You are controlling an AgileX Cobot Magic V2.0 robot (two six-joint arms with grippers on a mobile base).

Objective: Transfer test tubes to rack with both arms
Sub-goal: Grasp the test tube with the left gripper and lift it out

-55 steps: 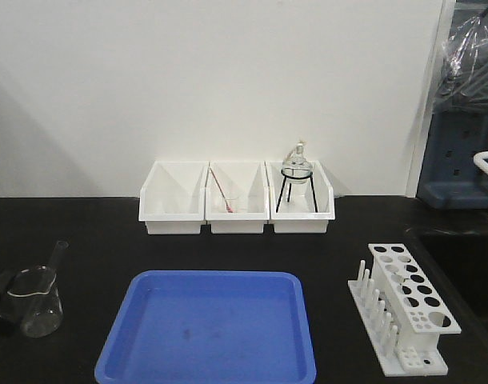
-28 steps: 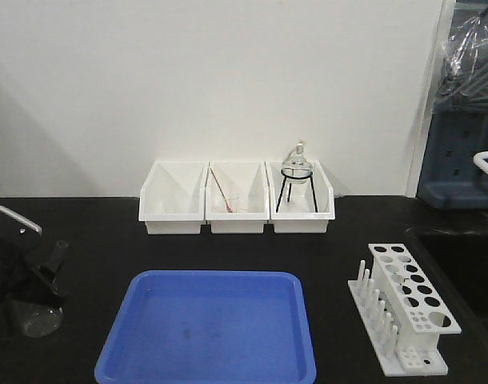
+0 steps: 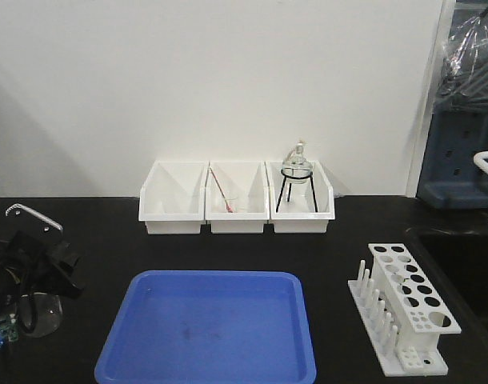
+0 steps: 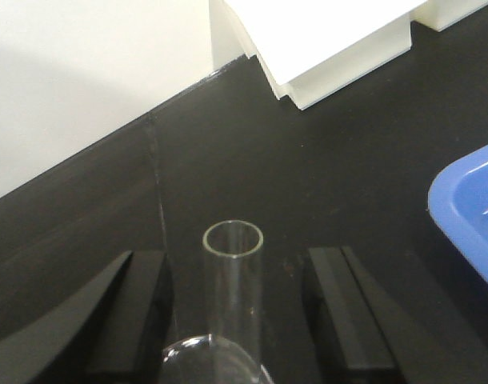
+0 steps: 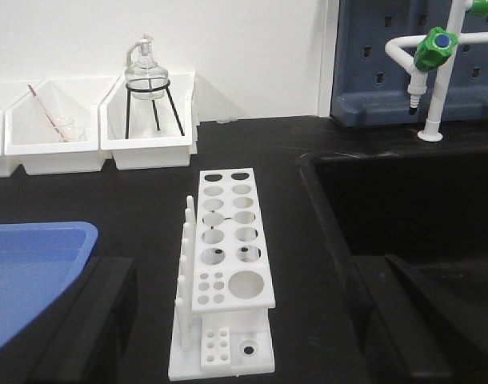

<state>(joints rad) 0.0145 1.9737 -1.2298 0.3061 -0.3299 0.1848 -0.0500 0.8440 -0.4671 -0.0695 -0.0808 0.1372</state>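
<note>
The test tube [image 4: 230, 298] is a slender clear glass tube with an open round mouth. It stands tilted in a beaker [image 3: 41, 310] near the left edge of the counter [image 3: 348, 240]. In the left wrist view it rises between the two black fingers [image 4: 132, 314] of the left claw [image 4: 238, 268]. The fingers are spread, with a gap showing on each side of the glass, and neither touches it. The tube's lower end runs off the bottom of that view, and only a curved piece of the beaker's rim shows there. From the front, the left arm [image 3: 32, 260] covers the tube wholly, and just the beaker's base shows under it.

The rack [image 3: 406, 310] is white plastic. Its top plate has two rows of round holes, and upright pegs run along its left side. It stands near the front right corner of the counter, right of a blue tray [image 3: 212, 328] and just left of a black sink [image 5: 404, 200]. The right claw [image 5: 244, 276] faces the rack with its fingers spread wide, holding nothing. Both fingers are cut off at the bottom of the right wrist view, and the front view does not show the right arm.

Three white bins [image 3: 238, 220] sit along the back edge.
</note>
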